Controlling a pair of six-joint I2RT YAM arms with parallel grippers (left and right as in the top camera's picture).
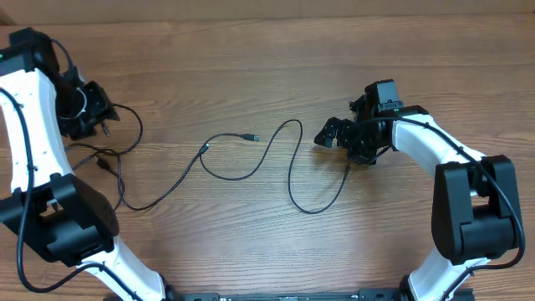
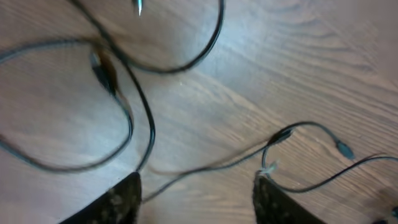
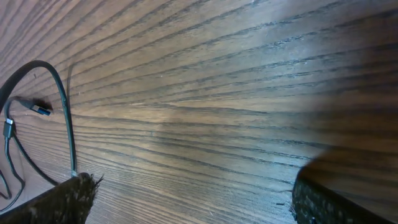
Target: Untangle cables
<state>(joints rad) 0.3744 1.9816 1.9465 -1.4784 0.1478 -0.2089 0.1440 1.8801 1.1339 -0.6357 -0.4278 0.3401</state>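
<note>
On the wooden table (image 1: 251,58), two grippers, the left gripper (image 1: 100,115) and right gripper (image 1: 328,134), both gape open beside crossing black cables (image 1: 290,176), their count unclear.

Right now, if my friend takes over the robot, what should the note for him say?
Left gripper: open, empty, by the crossed cable loops at the far left.
Right gripper: open, empty; a long cable curves beside it.
Done: that cable and a small plug lie spread out in the middle, away from the loops.
Left: uncross the loops by the left gripper.
</note>
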